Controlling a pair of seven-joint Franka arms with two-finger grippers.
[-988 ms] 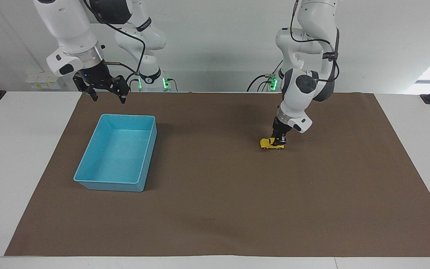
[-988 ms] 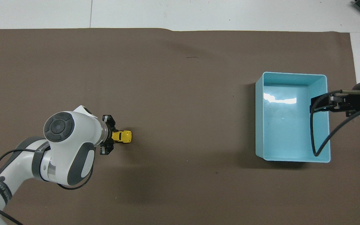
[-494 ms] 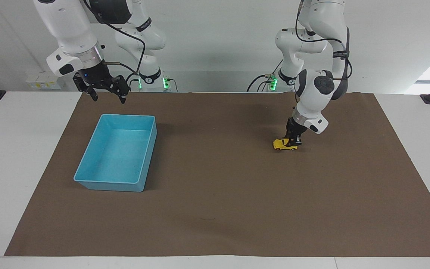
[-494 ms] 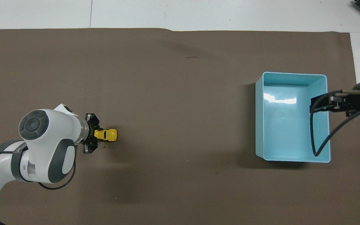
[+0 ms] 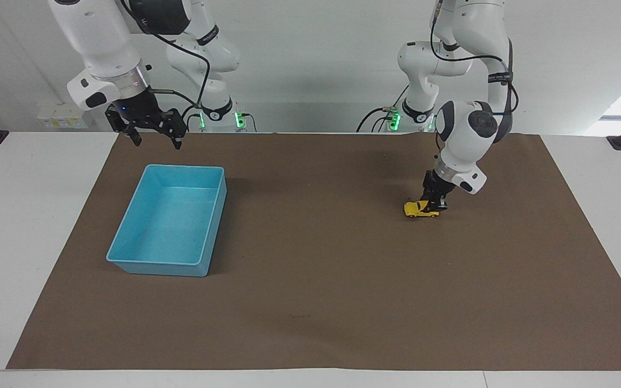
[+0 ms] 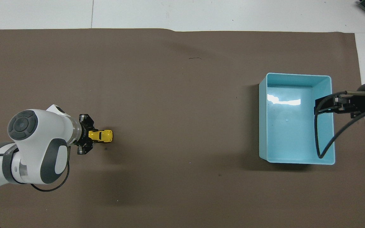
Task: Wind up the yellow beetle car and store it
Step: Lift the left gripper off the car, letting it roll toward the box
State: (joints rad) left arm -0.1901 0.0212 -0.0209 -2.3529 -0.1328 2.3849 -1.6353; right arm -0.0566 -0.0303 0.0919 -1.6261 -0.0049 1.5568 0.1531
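Brown matting (image 5: 310, 302) covers the bench; left pincer (image 5: 433, 206) grips the tiny yellow beetle car (image 5: 419, 210) on it. Press wheels down while dragging. Right pincer (image 5: 155, 137), spread wide, waits above the blue plastic tray (image 5: 127, 253).

Light-blue rectangular tray (image 5: 211, 231) (image 6: 263, 126) lying on brown mat (image 5: 321, 302) (image 6: 169, 95), near the mat's edge at the right arm's end.

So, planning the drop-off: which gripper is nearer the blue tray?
Right. The right gripper hangs by the blue tray; the left gripper grips the yellow beetle car at the left arm's end.
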